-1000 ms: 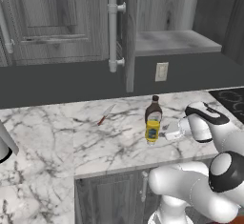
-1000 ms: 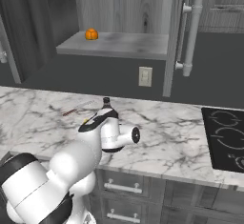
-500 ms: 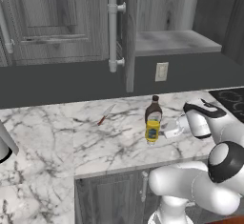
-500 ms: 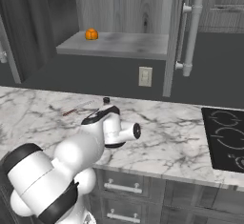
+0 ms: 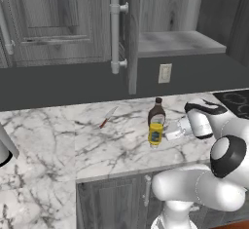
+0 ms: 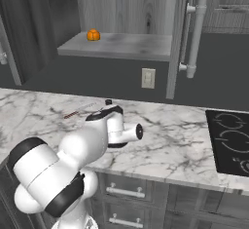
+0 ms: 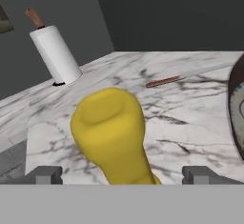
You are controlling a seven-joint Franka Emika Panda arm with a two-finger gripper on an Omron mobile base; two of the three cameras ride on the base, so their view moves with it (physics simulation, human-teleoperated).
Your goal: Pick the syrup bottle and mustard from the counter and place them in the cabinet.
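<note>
Counter (image 5: 73, 145) | mustard (image 7: 112, 132) apparently upright, long axis vertical | jaws spread, straddling it

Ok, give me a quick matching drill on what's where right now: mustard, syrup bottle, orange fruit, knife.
Things:
1. mustard
2. syrup bottle
3. orange fruit
4. knife

Places:
A. on the cabinet shelf
B. flat on the counter, left of both bottles
C. between the open hand's fingertips
D. upright just behind the yellow bottle

Pairs: 1-C, 2-D, 3-A, 4-B
</note>
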